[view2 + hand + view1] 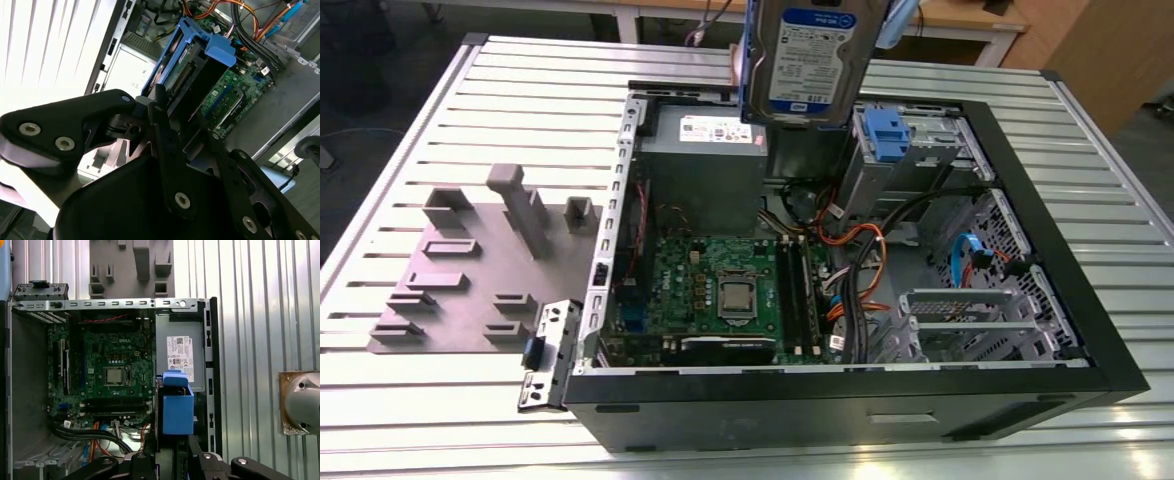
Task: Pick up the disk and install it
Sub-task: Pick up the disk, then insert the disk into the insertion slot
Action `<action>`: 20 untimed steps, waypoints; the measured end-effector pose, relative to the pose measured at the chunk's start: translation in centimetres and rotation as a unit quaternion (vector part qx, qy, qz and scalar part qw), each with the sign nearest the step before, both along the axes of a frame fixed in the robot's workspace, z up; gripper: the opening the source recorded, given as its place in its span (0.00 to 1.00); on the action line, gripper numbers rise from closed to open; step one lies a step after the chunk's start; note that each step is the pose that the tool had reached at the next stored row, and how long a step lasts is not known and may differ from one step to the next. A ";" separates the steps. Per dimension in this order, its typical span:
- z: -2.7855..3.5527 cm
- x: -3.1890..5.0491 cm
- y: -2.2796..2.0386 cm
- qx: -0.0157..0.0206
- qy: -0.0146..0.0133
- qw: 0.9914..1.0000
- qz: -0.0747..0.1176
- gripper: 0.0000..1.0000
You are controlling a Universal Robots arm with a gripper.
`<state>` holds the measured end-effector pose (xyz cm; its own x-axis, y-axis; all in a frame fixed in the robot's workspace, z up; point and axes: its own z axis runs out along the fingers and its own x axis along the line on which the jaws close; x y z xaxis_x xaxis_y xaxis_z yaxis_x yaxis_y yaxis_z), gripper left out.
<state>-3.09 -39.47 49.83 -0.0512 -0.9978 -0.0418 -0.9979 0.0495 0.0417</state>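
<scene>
The disk (803, 60), a silver-grey drive with a white-and-blue label in a blue carrier, hangs upright high above the back of the open computer case (1067, 300), over the power supply. In the second wrist view my gripper (181, 107) is shut on the disk (187, 75), its black fingers (161, 107) clamping the drive's end. In the first wrist view the disk (177, 407) shows edge-on as a blue block just ahead of the gripper (172, 460), above the case's edge beside the power supply.
Inside the case lie the motherboard (720, 290), the grey power supply with a white sticker (707, 135), orange and black cables (854, 250), and a drive cage holding a lone blue bracket (886, 135). A grey fixture block (467, 270) sits on the slatted table (427, 400) at the exterior view's left.
</scene>
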 end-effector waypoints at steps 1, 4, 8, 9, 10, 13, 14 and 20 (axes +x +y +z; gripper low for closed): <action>0.00 0.00 -0.19 0.000 0.000 1.000 0.000 0.35; 0.00 0.00 -0.88 -0.001 0.000 1.000 0.000 0.35; 0.00 0.00 -1.98 -0.002 0.000 1.000 0.000 0.35; -0.01 0.00 -2.27 -0.003 0.000 1.000 0.000 0.35; 0.00 0.00 -2.54 -0.003 0.000 1.000 0.000 0.35; -0.01 0.00 -3.46 -0.004 0.000 1.000 0.000 0.35; -0.01 0.00 -3.75 -0.004 0.000 1.000 0.000 0.35; 0.00 0.00 -5.60 -0.005 0.000 1.000 0.000 0.35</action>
